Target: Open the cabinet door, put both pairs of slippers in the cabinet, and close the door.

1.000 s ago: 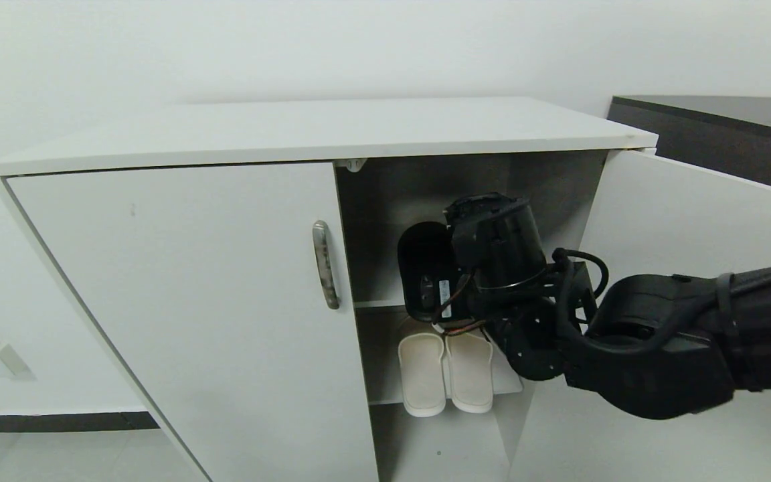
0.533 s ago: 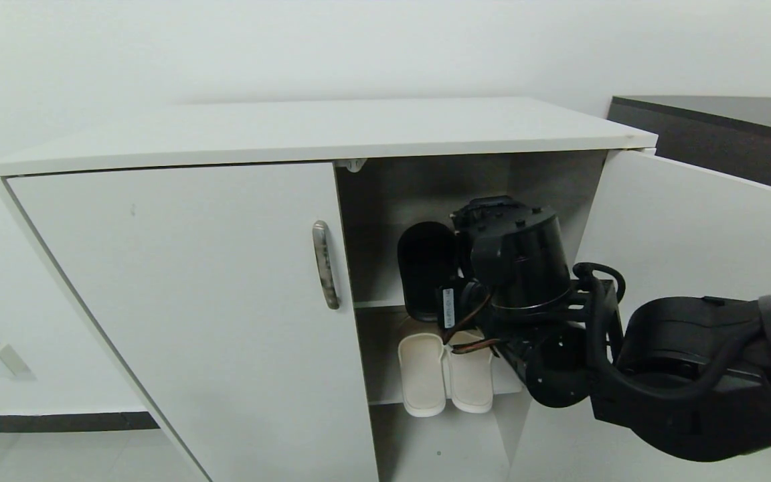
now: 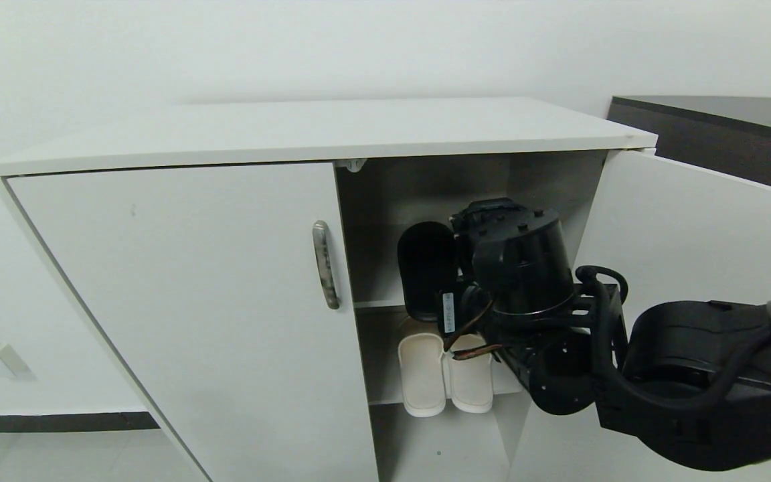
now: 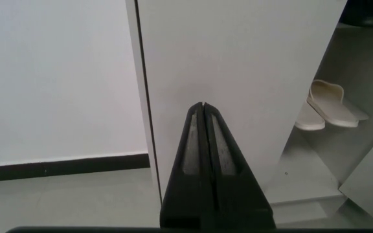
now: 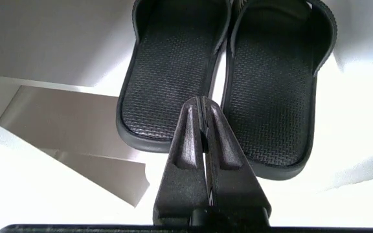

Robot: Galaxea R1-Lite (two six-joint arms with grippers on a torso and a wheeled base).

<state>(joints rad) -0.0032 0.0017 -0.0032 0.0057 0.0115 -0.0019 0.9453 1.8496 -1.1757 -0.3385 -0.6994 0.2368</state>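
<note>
1. Pair of black rubber slippers (image 5: 173, 71) lies on the upper cabinet shelf (image 3: 379, 303); cream slippers (image 3: 422, 371) sit on the shelf below.
2. Right gripper (image 5: 206, 103) is closed, most likely on the black heels. Left gripper (image 4: 203, 110) is closed and empty.
3. Risk: the black heels look near the shelf front, so the open white door (image 3: 680, 234) may clip them when closing.

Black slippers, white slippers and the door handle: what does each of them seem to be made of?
Black slippers: likely soft rubber or foam with a matte finish, judging by the fine moulded grain across the flat face.
White slippers: probably a similar moulded foam, since they look smooth, matte and made in one piece.
Door handle: looks like brushed metal from its dull silvery sheen, though coated plastic is possible.
</note>
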